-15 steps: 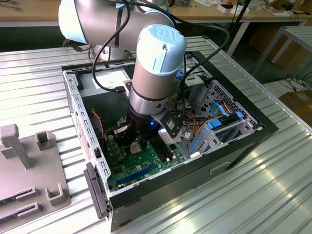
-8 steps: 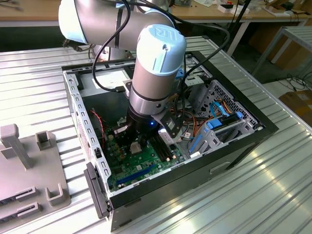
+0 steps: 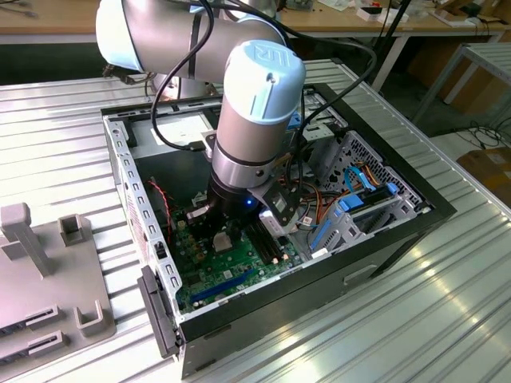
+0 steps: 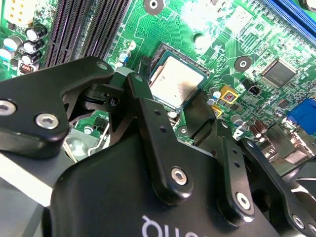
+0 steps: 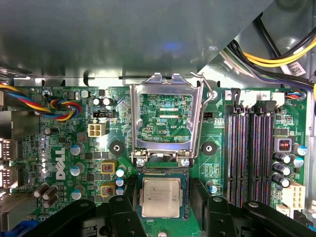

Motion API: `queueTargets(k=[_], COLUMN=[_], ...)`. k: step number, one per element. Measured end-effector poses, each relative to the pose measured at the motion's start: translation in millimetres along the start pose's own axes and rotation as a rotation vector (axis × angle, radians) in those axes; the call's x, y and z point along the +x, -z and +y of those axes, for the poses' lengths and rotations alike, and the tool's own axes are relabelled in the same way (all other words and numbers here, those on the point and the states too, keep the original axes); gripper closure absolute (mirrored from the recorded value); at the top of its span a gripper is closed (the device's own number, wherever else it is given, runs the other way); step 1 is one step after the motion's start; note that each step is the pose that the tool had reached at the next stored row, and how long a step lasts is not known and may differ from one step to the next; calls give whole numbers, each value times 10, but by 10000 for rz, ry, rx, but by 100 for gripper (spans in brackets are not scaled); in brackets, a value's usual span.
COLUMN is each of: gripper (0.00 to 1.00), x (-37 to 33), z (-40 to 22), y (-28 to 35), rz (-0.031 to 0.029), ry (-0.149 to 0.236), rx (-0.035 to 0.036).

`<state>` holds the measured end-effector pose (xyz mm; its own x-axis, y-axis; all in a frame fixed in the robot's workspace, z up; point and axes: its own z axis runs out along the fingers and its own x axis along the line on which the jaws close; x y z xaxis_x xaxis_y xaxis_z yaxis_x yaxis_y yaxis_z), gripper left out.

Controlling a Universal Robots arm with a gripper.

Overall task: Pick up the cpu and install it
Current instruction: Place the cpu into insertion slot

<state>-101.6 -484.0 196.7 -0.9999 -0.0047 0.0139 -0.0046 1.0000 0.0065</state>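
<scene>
The cpu [image 5: 160, 197], a pale silvery square chip, lies flat in the motherboard socket [image 5: 163, 173] inside the open computer case. The socket's metal load plate [image 5: 165, 118] stands hinged up behind it. My gripper [image 5: 162, 198] hangs low over the board with one black finger [image 5: 129, 195] on each side of the chip, and a narrow gap shows on both sides. The second wrist view shows the cpu [image 4: 177, 81] just beyond the gripper [image 4: 173, 96] and its finger [image 4: 143, 84]. In the exterior view the gripper [image 3: 226, 236] reaches down onto the green board.
Black memory slots [image 5: 252, 148] run beside the socket, and a coloured cable bundle [image 5: 64, 106] lies on the other side. The case walls [image 3: 128, 183] and a drive cage with blue parts [image 3: 359, 199] close in around the arm. A grey fixture [image 3: 48, 271] sits at the exterior view's left.
</scene>
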Motion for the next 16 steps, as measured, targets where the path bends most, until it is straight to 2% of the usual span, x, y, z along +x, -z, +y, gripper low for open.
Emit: queueTargets(k=[2,3,16], gripper=[45,38,38], x=[0,0,0], z=[0,0,0], y=[0,1,36], rz=[1,2,11], ry=[0,-1,-1], rx=[1,2,10])
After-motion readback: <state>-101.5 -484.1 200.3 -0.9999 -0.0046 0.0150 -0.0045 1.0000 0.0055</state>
